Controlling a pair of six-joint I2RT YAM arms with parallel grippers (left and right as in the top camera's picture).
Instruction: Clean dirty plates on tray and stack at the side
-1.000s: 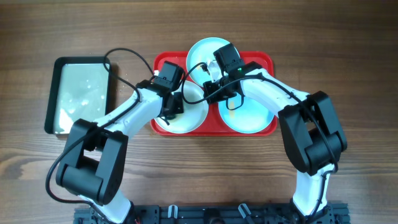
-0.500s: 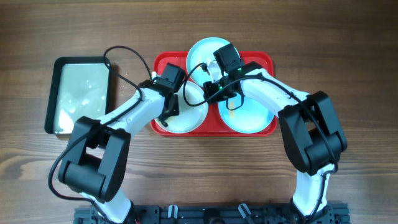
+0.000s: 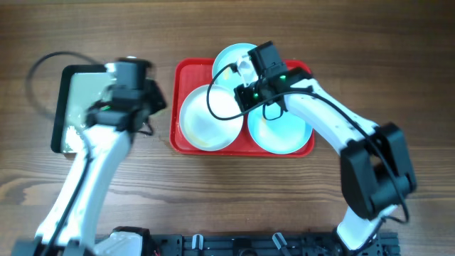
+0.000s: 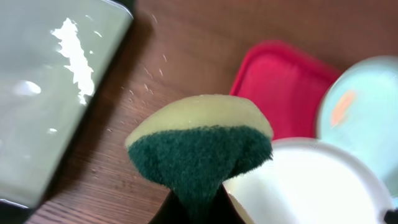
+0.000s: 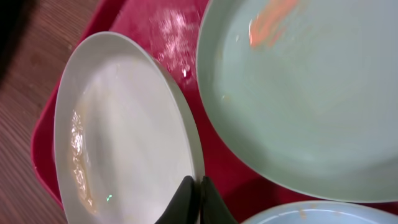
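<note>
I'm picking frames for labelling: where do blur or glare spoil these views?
Overhead: the left arm is smeared by motion blur; the right arm is partly blurred, mostly at the elbow and forearm, and the white plate is sharp. Left wrist: the sponge is fairly crisp, the background soft, with white glare on the pale-green tray. Right wrist: sharp, with bright glints on the red tray.

Red tray, bright against the brown wood-grain table. The white plate shows a yellowish streak. One pale turquoise plate wears an orange smear, and there's a second turquoise plate. The sponge is yellow over dark green. The side tray is pale green, black-rimmed.
</note>
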